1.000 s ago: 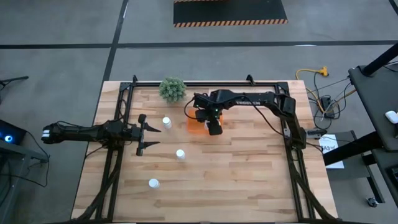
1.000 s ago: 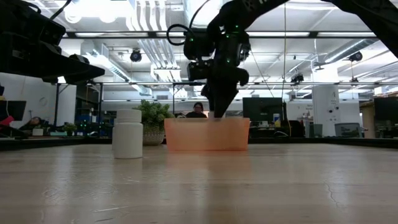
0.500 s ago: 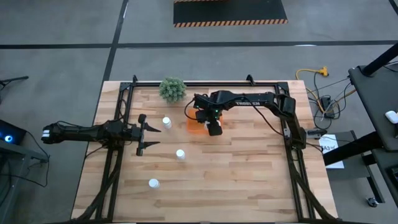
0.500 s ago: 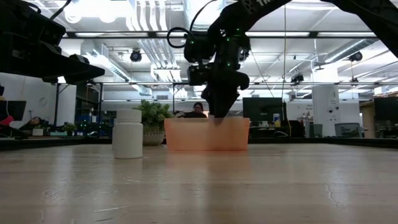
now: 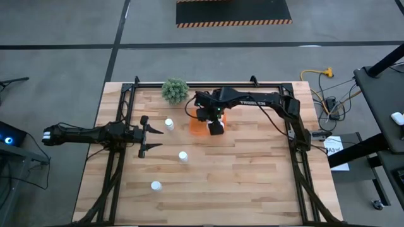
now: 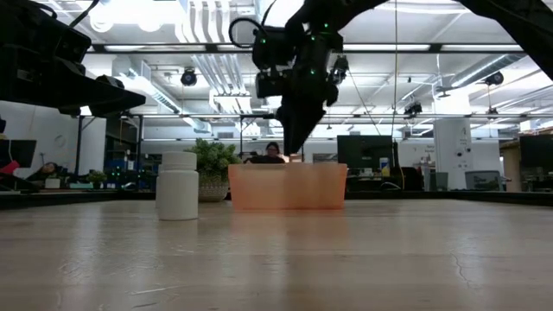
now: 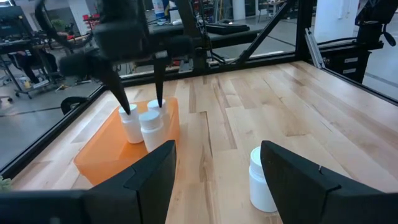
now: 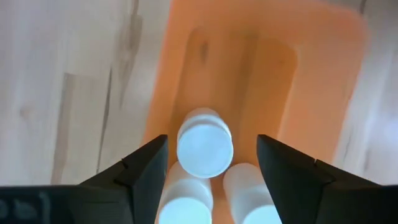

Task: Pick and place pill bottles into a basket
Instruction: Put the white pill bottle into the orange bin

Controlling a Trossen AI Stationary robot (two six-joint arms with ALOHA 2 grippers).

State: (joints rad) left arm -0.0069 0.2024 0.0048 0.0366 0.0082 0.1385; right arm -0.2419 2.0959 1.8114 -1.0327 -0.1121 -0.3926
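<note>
Three pill bottles stand upright in the basket — the front one cap-up, with two more packed behind it at the same end. Their long axes are vertical, caps toward the right wrist camera. The basket's long axis runs left-right on the table, and its other end is bare orange floor.

The right gripper hangs just above the basket with jaws spread wide and nothing held; the left wrist view shows its fingertips right at the caps, one on each side of the cluster.

Looks like a release just done. To do this step well, I'd lift straight up until the fingers clear the caps before any sideways travel — a swing now could tip the cluster. The next drop should go to the bare end.

Three bottles remain on the table: one just left of the basket, one nearer and central, one near-left. All stand upright and well apart, so a top-down grasp should work.

The left gripper waits at the table's left side, jaws open and empty, with the bottle left of the basket just ahead of its fingers.

The plant sits far-left of the basket, out of the way.
</note>
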